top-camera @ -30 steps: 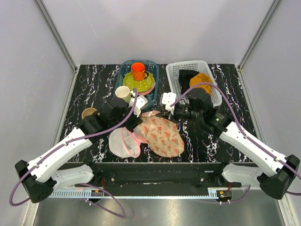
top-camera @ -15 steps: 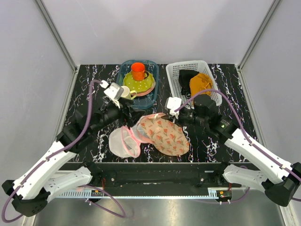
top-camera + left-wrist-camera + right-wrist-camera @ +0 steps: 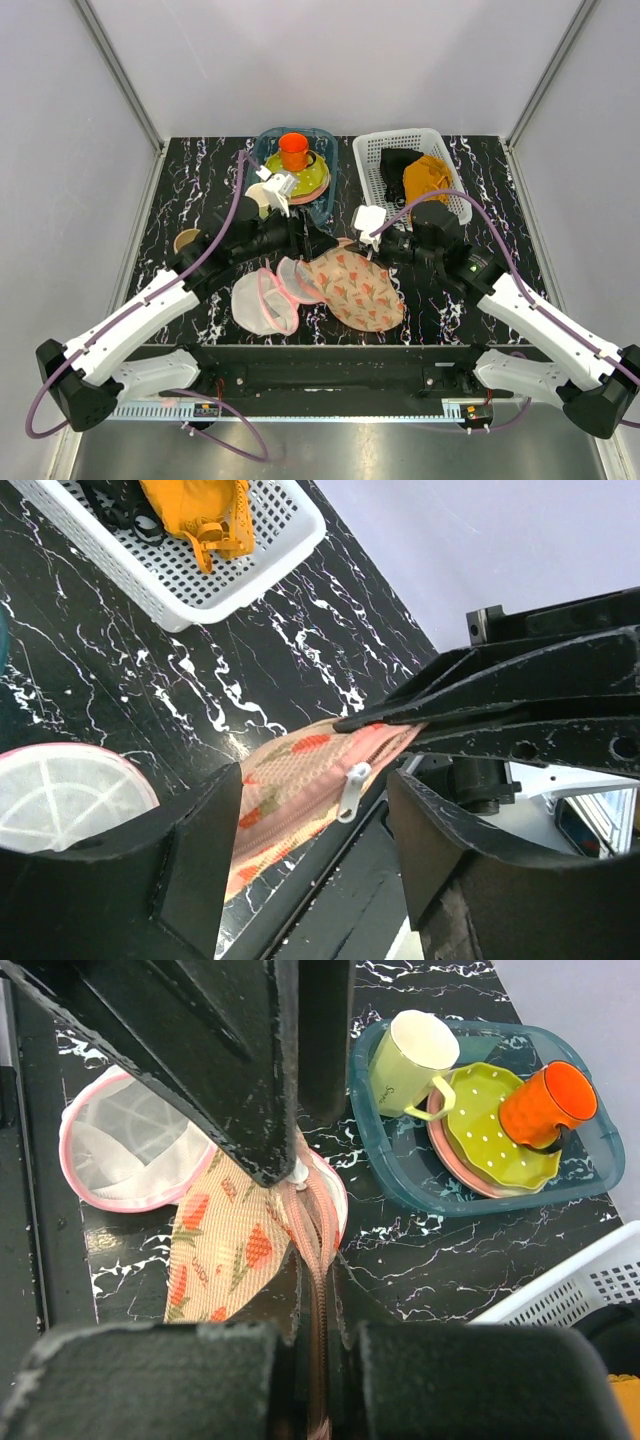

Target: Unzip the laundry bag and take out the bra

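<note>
Laundry bag (image 3: 355,285) lies mid-worktop (image 3: 200,190), its long axis running upper left to lower right in the top view.

Right claw (image 3: 318,1345) is pinched tight on the pink zip edge at the bag's upper end and appears to hold it raised.

Left claw (image 3: 312,810) comes in from the left of the top view, parted, with nothing gripped. White zip pull (image 3: 352,786) hangs inside its gap, nearer the right-hand finger in the left wrist view. The zip line runs from there toward the lower left of that view. I judge the left arm is the one placed to take the pull.

Bra not visible anywhere; I take it to be zipped inside. In the top view both claw tips show at the bag's upper end.
</note>
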`<state>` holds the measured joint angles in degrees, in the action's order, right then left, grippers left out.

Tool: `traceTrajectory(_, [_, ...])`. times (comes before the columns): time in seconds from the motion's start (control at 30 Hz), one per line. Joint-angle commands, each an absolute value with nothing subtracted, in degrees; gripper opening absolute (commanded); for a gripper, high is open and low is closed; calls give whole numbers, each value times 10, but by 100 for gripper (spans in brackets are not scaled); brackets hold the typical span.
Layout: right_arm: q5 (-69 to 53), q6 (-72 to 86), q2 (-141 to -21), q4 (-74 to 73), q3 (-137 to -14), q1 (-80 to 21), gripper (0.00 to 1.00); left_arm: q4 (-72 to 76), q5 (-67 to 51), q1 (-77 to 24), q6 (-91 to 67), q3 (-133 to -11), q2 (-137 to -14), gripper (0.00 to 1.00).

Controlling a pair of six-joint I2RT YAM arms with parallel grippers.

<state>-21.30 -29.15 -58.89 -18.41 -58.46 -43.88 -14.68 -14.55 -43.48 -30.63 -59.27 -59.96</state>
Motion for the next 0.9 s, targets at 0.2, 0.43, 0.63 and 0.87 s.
traceTrajectory(0.2, [-190, -301, -589, -168, -586, -441, 0, -139, -123, -432, -359, -611, -513, 61])
traceTrajectory(0.43, [-186, -304, -593, -169, -587, -442, 0, -121, -217, -432, -405, -579, -522, 62])
traceTrajectory(0.63, [-185, -305, -595, -170, -585, -442, 0, -33, -273, -432, -478, -530, -556, 62])
traceTrajectory(0.87, [-186, -306, -594, -173, -586, -441, 0, -13, -257, -425, -493, -525, -580, 62])
